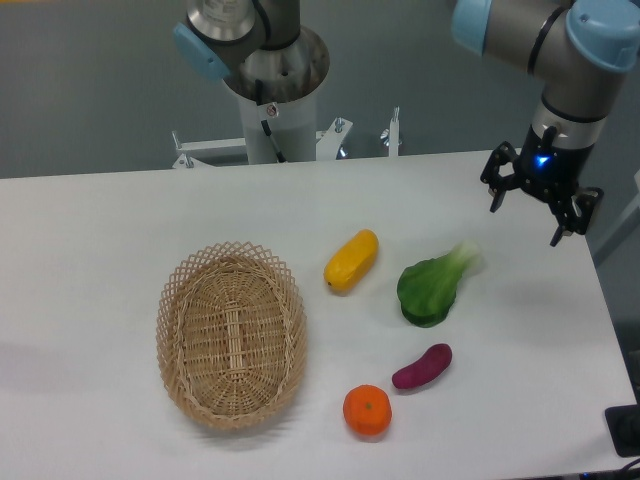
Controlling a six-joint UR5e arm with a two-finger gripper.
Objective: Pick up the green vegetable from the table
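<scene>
A wicker basket (pixel 231 335) is seen at the left of the table (pixel 90 230). To its 2 o'clock a yellow fruit (pixel 351 261) lies, and at the basket's 4 o'clock an orange (pixel 367 410) sits, with a purple piece (pixel 422 366) just beside the orange at its 2 o'clock. The vegetable (pixel 433 286) lies flat at 12 o'clock from the purple piece, apart from all the others, its dark leaves pointing to 7 o'clock and its pale stem to 1 o'clock. The gripper (pixel 541 205) hangs at the vegetable's 2 o'clock, well apart from it, with its fingers spread and nothing held. The vegetable is judged to be a light toy, probably smooth and somewhat slippery; whether it is stiff or soft cannot be told. A hold across the narrower neck, where leaves meet stem, is judged best, since the broad leaf end may exceed the jaw span.
</scene>
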